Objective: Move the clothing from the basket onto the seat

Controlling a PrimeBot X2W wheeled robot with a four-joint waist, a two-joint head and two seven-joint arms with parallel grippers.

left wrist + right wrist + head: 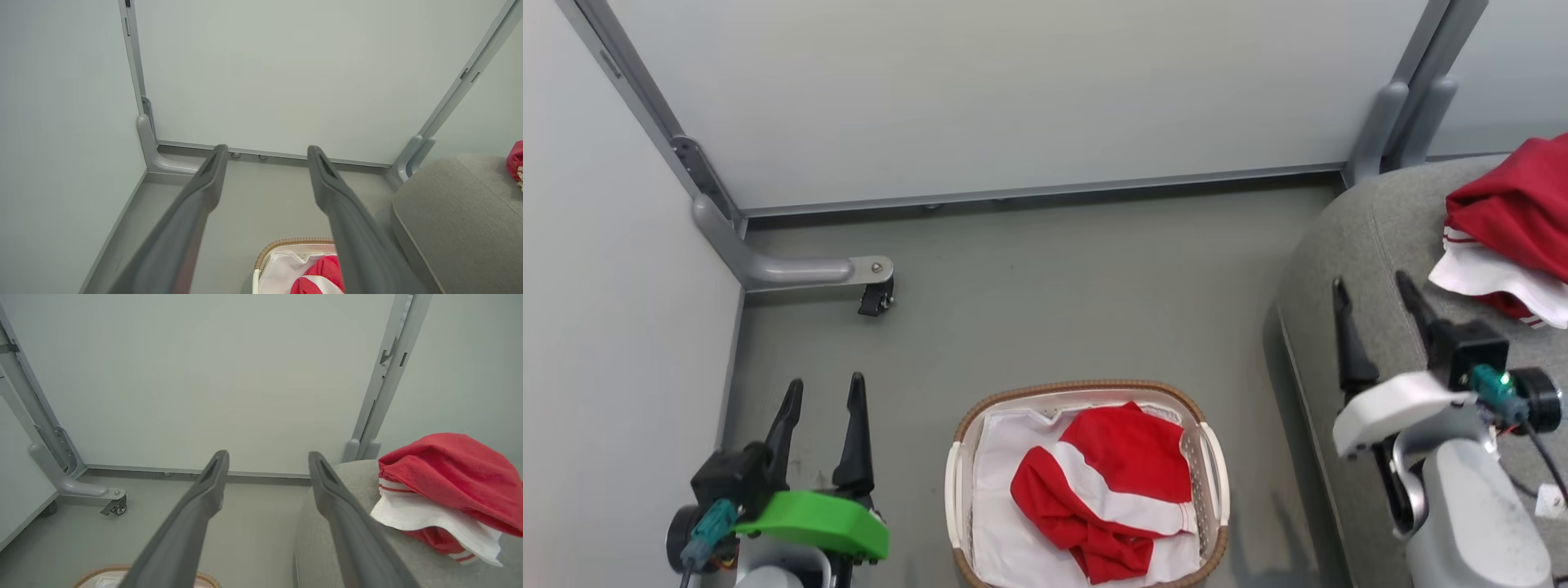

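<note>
The left claw (825,382) sits at the lower left of the head view. Its two dark fingers are spread apart with nothing between them, and they point up the frame over bare grey floor (1054,286). The right claw (1369,279) is at the right of the same view, its jaws also wide apart and holding nothing. Its fingers point up the frame over the near edge of the seat (1327,269).

Just right of the left claw, at the bottom centre, stands the basket (1086,384). Its white handles are on its left and right sides. The frame's lower edge cuts off its near end, so its long axis cannot be judged. A white sheet (1001,482) lines it. On the sheet lies one bunched red garment (1107,482), filling the middle and right of the basket. The heap is about as tall as it is wide. Its broad white band slants from upper left to lower right.

The seat takes up the right side of the frame, and its rounded edge runs from the upper right down to the bottom. On it, against the right frame edge, lies the second red garment (1515,204), apart from the right claw's fingertips. In the right wrist view this heap (449,473) stretches left to right. It is red on top, with its white band and striped trim underneath, and the white flap reaches toward the lower left.

At the upper left of the head view, a small wheel (876,300) on a grey bracket stands in front of the pale wall panels (1013,98).
</note>
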